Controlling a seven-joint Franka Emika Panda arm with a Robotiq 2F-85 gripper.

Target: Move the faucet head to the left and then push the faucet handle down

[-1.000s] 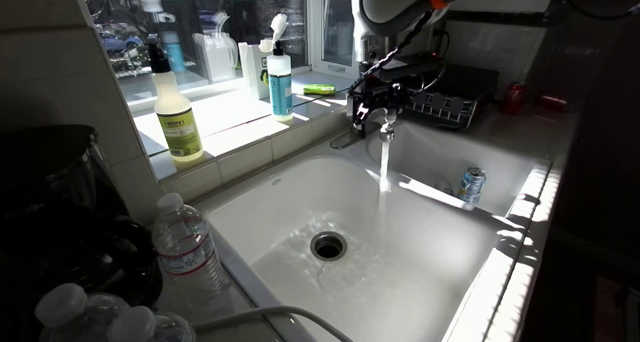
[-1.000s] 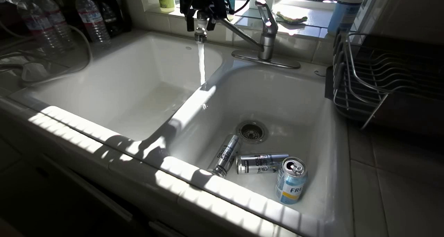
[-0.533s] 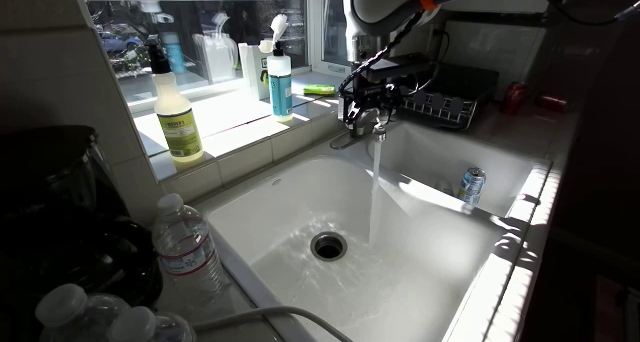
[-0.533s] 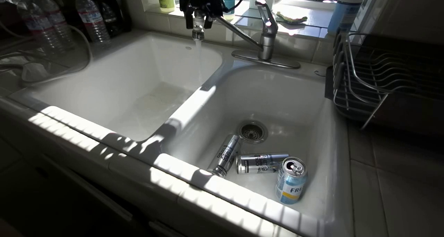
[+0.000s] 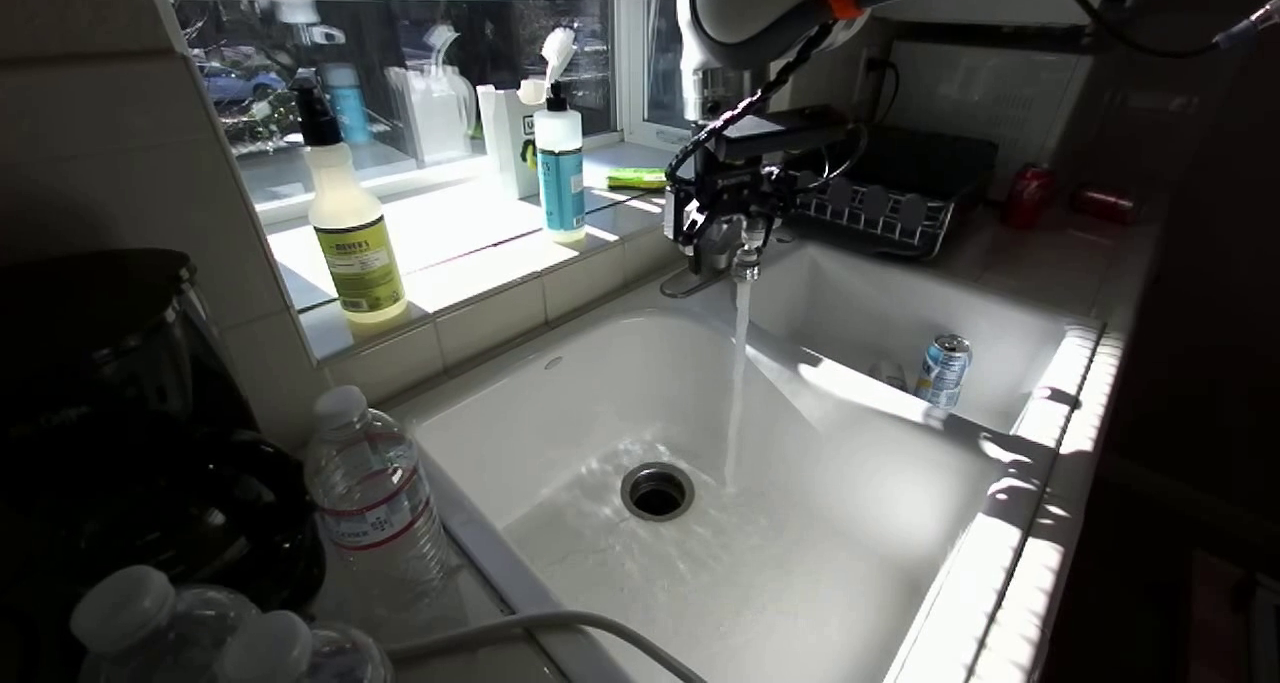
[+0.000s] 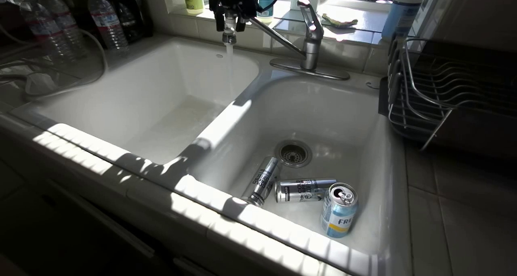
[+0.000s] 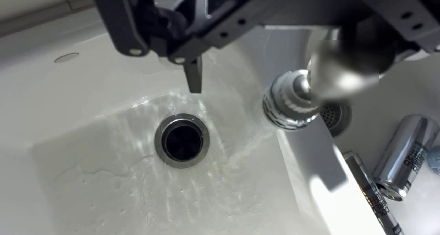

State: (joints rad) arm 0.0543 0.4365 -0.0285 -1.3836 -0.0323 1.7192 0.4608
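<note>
The chrome faucet head point(image 6: 278, 35) reaches out over the larger basin, and water runs from its outlet point(image 5: 746, 263). My gripper point(image 6: 230, 28) is open around the outlet end, one finger on each side of it. In the wrist view the outlet tip point(image 7: 292, 100) lies right of the finger point(image 7: 194, 77), with a clear gap between them. The opposite finger is hard to make out there behind the blurred chrome. Upright on its base stands the faucet handle point(image 6: 310, 15), away from the gripper; the arm mostly hides it in the remaining exterior view.
Several cans, including a blue one point(image 6: 339, 211), are in the smaller basin. A dish rack point(image 6: 424, 90) stands beside it. Soap bottles point(image 5: 560, 178) line the windowsill, and water bottles point(image 5: 375, 503) stand at the counter. A divider point(image 6: 218, 126) separates the basins.
My gripper and the faucet head have swung left together. The water stream, which fell by the divider before, now lands in the larger basin nearer its drain. The handle has not moved.
</note>
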